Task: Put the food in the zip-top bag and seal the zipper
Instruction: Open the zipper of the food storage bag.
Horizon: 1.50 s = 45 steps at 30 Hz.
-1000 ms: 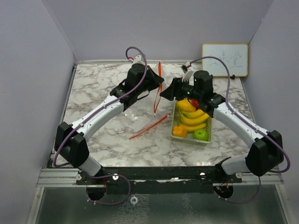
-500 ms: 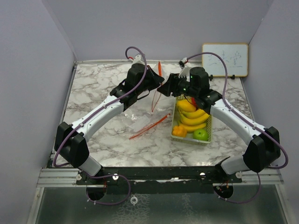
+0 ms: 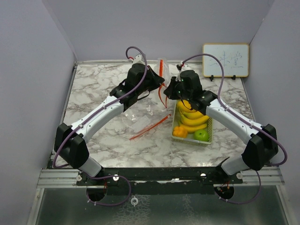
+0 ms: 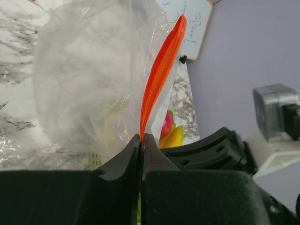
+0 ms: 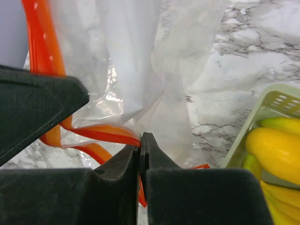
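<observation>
The clear zip-top bag (image 3: 145, 111) with its orange zipper (image 4: 159, 75) hangs over the middle of the table, held up at its mouth. My left gripper (image 4: 141, 137) is shut on one zipper strip. My right gripper (image 5: 140, 136) is shut on the facing zipper strip (image 5: 101, 133), right beside the left one. The food lies in a pale green mesh tray (image 3: 209, 136): yellow bananas (image 3: 193, 117), an orange piece (image 3: 179, 132) and a green apple (image 3: 201, 135). In the left wrist view a red-pink fruit (image 4: 166, 123) shows behind the bag.
A small whiteboard (image 3: 225, 60) leans on the back wall at the right. Grey walls close in the marble table (image 3: 93, 93) on three sides. The tray stands just under my right arm (image 3: 225, 115).
My right gripper moved left to the bag's mouth and closed on the zipper strip. The bag's top is now held by both grippers. The left arm stayed put.
</observation>
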{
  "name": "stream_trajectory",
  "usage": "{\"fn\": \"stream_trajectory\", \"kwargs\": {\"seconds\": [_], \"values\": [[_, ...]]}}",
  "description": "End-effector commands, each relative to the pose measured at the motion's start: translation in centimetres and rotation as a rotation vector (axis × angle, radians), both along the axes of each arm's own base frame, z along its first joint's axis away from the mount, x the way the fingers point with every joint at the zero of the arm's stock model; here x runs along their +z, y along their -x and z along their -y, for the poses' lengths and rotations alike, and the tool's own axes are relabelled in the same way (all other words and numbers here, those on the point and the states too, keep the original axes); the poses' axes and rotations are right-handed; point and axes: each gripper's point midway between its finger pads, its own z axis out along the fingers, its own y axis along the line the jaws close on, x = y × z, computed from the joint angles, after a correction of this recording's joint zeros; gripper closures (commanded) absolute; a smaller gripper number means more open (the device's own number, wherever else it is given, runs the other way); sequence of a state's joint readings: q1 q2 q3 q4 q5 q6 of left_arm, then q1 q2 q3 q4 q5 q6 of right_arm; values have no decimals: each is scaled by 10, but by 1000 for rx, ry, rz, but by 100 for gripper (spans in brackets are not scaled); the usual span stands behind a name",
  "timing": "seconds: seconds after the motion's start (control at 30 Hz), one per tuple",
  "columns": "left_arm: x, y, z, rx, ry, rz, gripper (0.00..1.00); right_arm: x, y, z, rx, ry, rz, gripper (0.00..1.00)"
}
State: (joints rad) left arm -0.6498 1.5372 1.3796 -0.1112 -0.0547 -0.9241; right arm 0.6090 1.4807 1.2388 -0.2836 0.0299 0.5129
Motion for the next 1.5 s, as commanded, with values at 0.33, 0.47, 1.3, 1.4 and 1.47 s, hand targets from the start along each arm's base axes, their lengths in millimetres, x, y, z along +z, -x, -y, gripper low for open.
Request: {"fn": "stream_trajectory", "kwargs": {"seconds": [0.33, 0.47, 1.3, 1.4, 1.47], "values": [[0, 33, -50, -9, -140, 135, 65, 61, -1, 24, -61, -4, 194, 98], [0, 36, -38, -54, -73, 136, 50, 67, 1, 14, -7, -34, 197, 98], [-33, 31, 7, -142, 15, 44, 74, 98, 6, -9, 47, -188, 170, 98], [-35, 25, 5, -116, -11, 48, 90, 96, 10, -10, 53, -193, 155, 98], [-37, 19, -5, -68, -63, 48, 100, 95, 10, -6, 35, -184, 153, 98]]}}
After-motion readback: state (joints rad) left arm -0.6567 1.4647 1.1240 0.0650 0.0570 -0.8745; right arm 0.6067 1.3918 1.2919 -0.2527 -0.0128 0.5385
